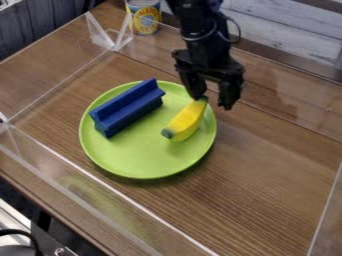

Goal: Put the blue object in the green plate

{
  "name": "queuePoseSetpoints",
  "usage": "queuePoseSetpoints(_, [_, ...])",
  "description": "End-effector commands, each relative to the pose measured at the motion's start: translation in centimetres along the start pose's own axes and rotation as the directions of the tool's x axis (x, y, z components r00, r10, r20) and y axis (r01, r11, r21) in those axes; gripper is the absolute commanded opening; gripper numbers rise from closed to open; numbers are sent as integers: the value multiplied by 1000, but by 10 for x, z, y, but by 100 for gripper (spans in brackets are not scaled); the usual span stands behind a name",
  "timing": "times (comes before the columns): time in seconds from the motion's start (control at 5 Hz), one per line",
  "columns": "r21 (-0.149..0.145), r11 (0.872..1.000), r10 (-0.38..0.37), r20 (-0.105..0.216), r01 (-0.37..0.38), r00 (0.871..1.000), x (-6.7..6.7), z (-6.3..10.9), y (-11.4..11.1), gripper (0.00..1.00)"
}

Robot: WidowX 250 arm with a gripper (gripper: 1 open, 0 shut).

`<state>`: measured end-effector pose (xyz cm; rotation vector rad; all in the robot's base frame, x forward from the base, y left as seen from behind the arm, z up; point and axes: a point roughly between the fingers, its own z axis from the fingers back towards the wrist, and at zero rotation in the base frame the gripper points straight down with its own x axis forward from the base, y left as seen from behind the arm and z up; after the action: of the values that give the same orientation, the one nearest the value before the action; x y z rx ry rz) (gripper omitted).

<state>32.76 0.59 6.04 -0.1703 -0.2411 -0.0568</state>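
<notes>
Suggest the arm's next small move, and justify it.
Probably lower the black end effector onto the yellow banana: the dark blue grooved block already lies in the round green plate, and the gripper hangs right by the banana.

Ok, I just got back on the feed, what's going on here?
A black robot arm, its open gripper hanging by the far right rim of the round lime-green plate, is not holding anything that I can see. The dark blue rectangular block with a lengthwise groove already lies on the plate, toward its left side, and a yellow toy banana lies to the right of it. The block looks to be where the task wants it.
</notes>
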Motion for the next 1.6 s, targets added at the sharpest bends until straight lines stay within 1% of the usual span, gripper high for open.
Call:
queuePoseSetpoints(0.0, [2,1000,2,30,-2,1000,13,6,19,100])
queuePoseSetpoints(0.2, [1,1000,-1,28,1,1000,21,2,35,0])
queuePoseSetpoints(0.4, [3,1000,-5,26,5,1000,16,-1,32,0])
queuePoseSetpoints(0.6, [10,1000,-4,31,4,1000,9,6,29,0])
queuePoseSetpoints(0.8, [0,998,-56,29,56,998,7,4,19,0])
queuePoseSetpoints(1.0, [-12,994,-106,24,106,994,5,0,9,0])
queuePoseSetpoints(1.4, [17,1000,-8,41,7,999,-1,8,12,0])
